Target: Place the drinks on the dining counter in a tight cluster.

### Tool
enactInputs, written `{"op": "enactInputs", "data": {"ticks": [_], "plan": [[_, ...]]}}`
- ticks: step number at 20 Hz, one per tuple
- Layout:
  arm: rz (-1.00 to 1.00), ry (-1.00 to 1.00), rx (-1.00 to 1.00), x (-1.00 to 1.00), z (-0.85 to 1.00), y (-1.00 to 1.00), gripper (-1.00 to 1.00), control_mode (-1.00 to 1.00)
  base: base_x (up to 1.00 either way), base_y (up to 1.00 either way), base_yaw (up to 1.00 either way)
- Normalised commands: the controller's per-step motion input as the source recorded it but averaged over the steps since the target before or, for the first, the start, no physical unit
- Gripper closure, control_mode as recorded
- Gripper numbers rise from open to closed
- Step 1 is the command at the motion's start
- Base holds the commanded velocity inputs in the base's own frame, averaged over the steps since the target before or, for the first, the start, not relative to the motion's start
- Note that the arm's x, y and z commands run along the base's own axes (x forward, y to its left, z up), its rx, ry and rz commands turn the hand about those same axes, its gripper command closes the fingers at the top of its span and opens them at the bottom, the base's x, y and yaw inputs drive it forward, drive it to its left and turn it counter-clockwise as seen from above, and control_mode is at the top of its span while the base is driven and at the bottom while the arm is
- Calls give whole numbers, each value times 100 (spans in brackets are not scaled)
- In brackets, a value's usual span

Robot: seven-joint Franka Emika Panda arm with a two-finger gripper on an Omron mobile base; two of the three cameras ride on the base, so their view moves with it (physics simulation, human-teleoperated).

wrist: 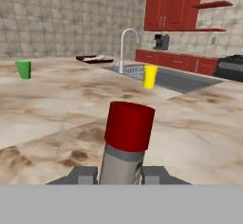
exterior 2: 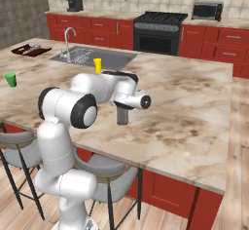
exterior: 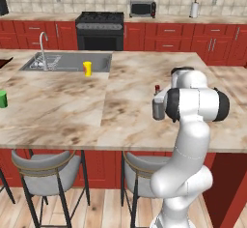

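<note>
hand (wrist: pixel 119 175) – we had it clamped on the grey red-capped bottle (wrist: pixel 124 142) | bottle – upright at the marbled surface (exterior: pixel 72 101), near its front edge | yellow cup (wrist: pixel 150 76) – stood by the sink (exterior: pixel 67 62)

Even, bright, diffuse light fills the rendered kitchen, with no clear source. Shadows are faint: a soft dark patch lies under the yellow cup (exterior: pixel 87 68) and beneath the stools (exterior: pixel 46 171). The white arm shows mild sheen. All views look coarse and slightly soft; the near bottle (wrist: pixel 126 140) seems blurred at its edges.
</note>
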Motion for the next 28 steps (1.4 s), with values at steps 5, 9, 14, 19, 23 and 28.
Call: {"op": "enactInputs", "data": {"ticks": [5, 9, 14, 19, 23, 28], "plan": [[0, -12, 0, -1, -10, 0, 100, -100, 0, 0, 0], [0, 0, 0, 0, -21, 0, 100, -100, 0, 0, 0], [0, 0, 0, 0, -2, 0, 100, -100, 0, 0, 0], [0, 0, 0, 0, 0, 0, -100, -100, 0, 0, 0], [-1, 0, 0, -3, 0, 0, -100, -100, 0, 0, 0], [-8, 0, 0, -17, 0, -1, -100, -100, 0, 0, 0]]}}
